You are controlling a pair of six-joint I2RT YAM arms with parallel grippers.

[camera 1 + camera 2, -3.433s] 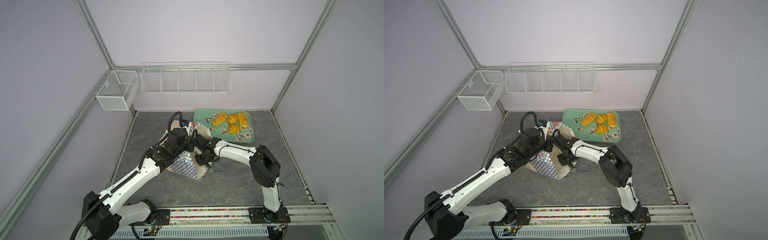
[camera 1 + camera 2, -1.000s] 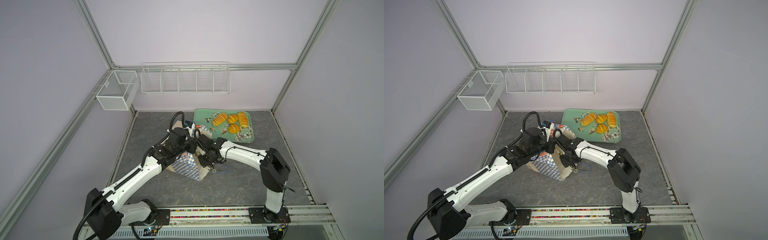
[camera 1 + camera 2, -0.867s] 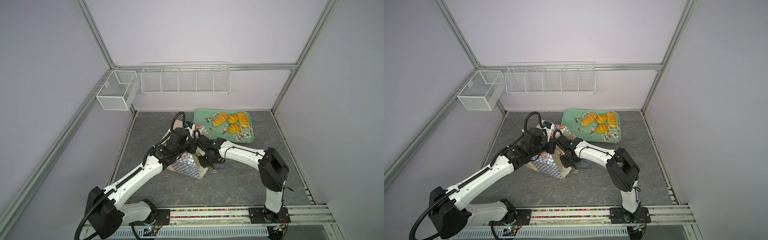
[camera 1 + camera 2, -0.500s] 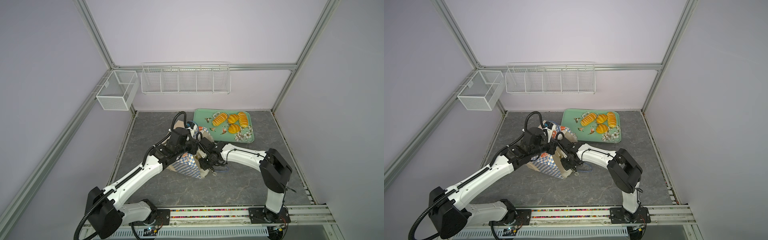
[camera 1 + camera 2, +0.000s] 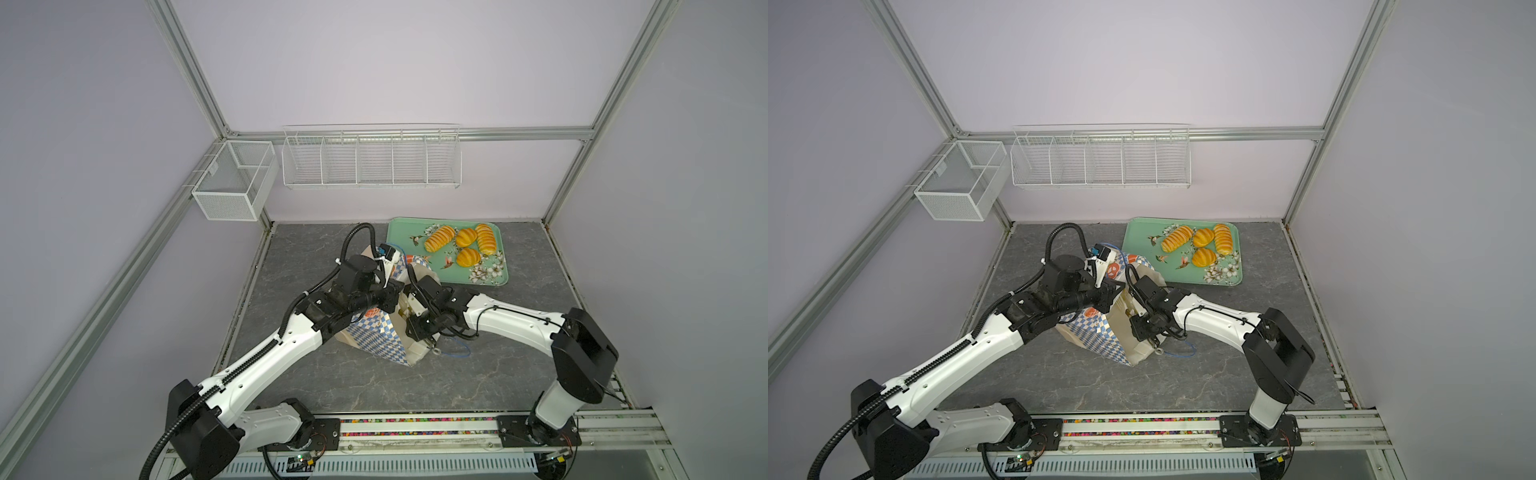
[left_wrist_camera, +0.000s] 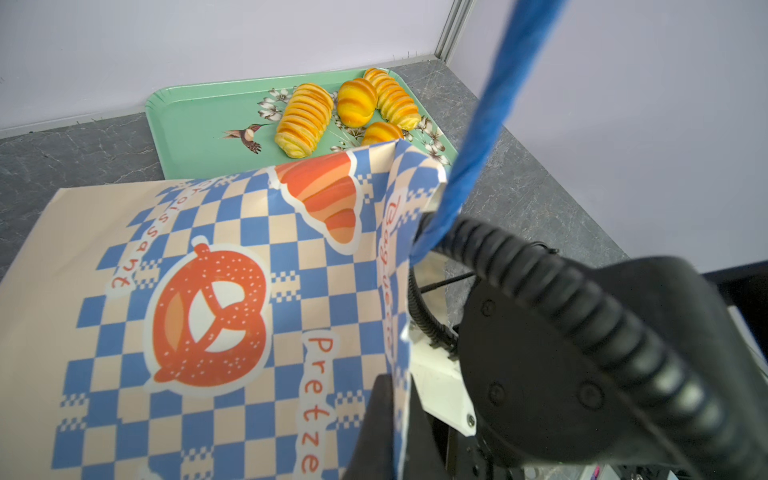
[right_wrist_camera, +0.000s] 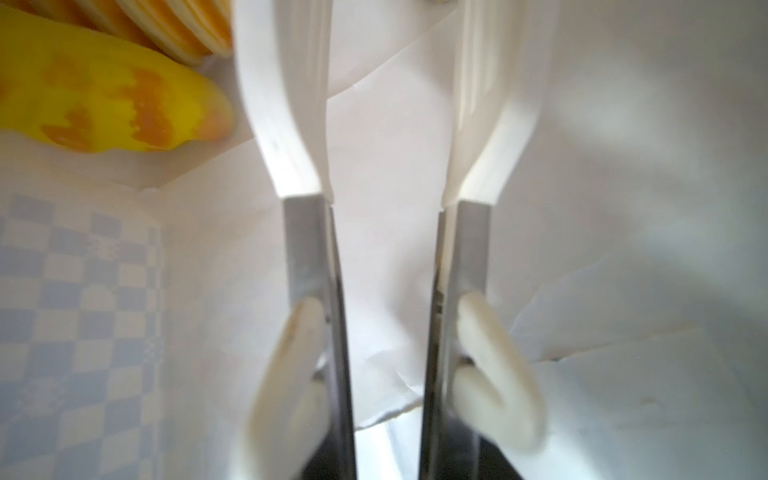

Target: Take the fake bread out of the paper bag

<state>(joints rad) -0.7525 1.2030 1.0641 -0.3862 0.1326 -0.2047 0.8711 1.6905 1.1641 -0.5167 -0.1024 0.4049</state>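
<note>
The fake bread (image 7: pixel 104 95) is split between two places. At least two pieces lie inside the paper bag (image 5: pixel 376 336), which lies tipped over on the table (image 5: pixel 374 386), and four pieces (image 5: pixel 466 237) sit on the green tray (image 5: pixel 399 232) just behind it. The step in hand looks like the reach for another piece: the right arm has pushed the tongs (image 7: pixel 309 257) in through the bag's mouth. Their white tips stand apart with only paper between them, and the bread lies off beside one tong arm, outside the gap. The next move seems to call for swinging the tips over until a piece sits between them, squeezing, and drawing it out through the mouth without snagging the paper. The right jaws are partly closed, pressing on the two metal arms of the tongs and holding nothing else. The left jaws are closed tight on the bag's rim near the blue cord handle (image 6: pixel 478 124), apparently to keep the mouth open.
</note>
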